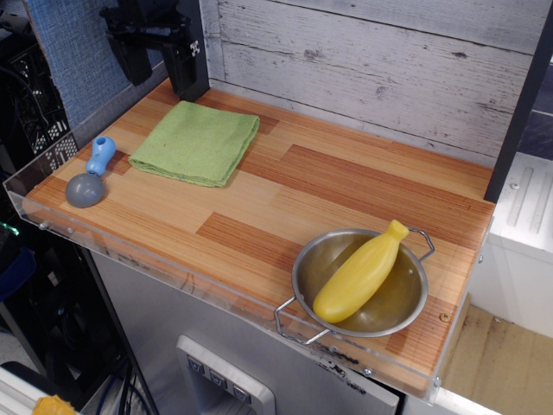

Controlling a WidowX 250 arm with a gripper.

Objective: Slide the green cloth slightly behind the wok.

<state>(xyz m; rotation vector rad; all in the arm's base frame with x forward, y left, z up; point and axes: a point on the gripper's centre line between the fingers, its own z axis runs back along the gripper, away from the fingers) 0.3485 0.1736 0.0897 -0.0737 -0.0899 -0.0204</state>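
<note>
My gripper [158, 65] hangs released above the green cloth [196, 142].
The wok [360, 284] sits well apart.

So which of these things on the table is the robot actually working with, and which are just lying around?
Part of the job:
green cloth, lying flat at the back left
wok, front right
gripper, raised above the cloth, empty

Just lying about:
yellow squash-shaped toy, lying in the wok
blue-handled grey scoop, near the left edge
</note>
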